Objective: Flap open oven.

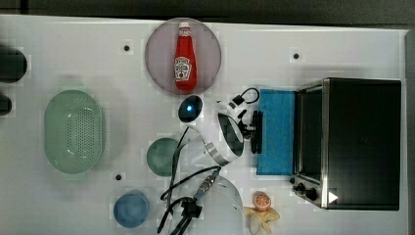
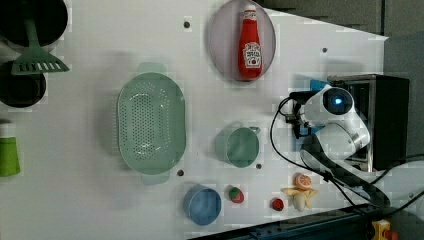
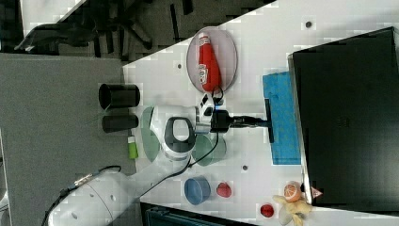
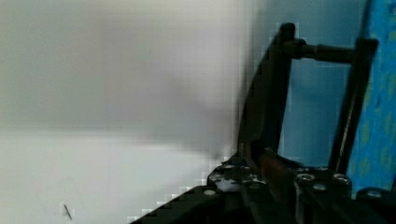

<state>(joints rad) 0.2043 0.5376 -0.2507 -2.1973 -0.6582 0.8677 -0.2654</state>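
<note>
The oven (image 1: 362, 142) stands at the top view's right, with its black knobs (image 1: 306, 190) at the near end. Its bluish glass door (image 1: 276, 147) is tilted partly open, and the dark handle (image 1: 257, 142) runs along the door's free edge. My gripper (image 1: 253, 130) reaches down at a slant from the top view's left and is shut on the middle of that handle. In the right view the fingers (image 3: 249, 121) meet the handle bar (image 3: 269, 108). The wrist view has the handle (image 4: 275, 93) close against one finger (image 4: 275, 170), beside the blue door (image 4: 380, 93).
A ketchup bottle (image 1: 184, 56) lies on a round plate (image 1: 159, 58) behind my arm. A green colander (image 1: 73, 131), a green cup (image 1: 161, 155) and a blue bowl (image 1: 131, 209) sit to the top view's left. A toy orange (image 1: 262, 200) and a toy banana (image 1: 262, 218) lie near the oven's knobs.
</note>
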